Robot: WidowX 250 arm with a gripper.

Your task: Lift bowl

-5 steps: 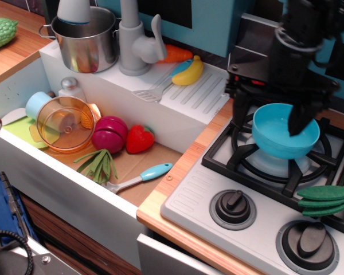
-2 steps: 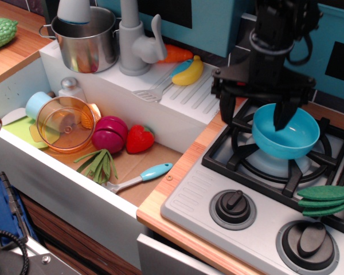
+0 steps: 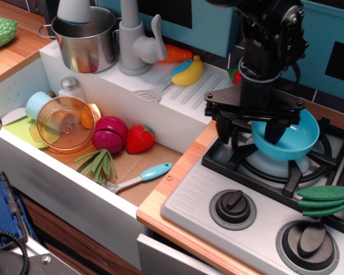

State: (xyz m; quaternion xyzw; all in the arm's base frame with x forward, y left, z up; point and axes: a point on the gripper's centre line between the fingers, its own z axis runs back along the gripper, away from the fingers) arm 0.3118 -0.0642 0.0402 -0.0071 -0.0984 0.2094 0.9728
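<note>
1. wooden worktop (image 3: 160, 200) carries a toy stove (image 3: 258, 217) beside a white sink (image 3: 132, 166).
2. sky-blue bowl (image 3: 295, 143) sits just above the rear-left burner grate (image 3: 241, 160).
3. black hand (image 3: 249, 134) straddles the bowl's near rim, one finger (image 3: 275, 130) inside, the other outside.
4. green bean pods (image 3: 327, 199) lie right; a steel pot (image 3: 86, 37) stands far left.
</note>
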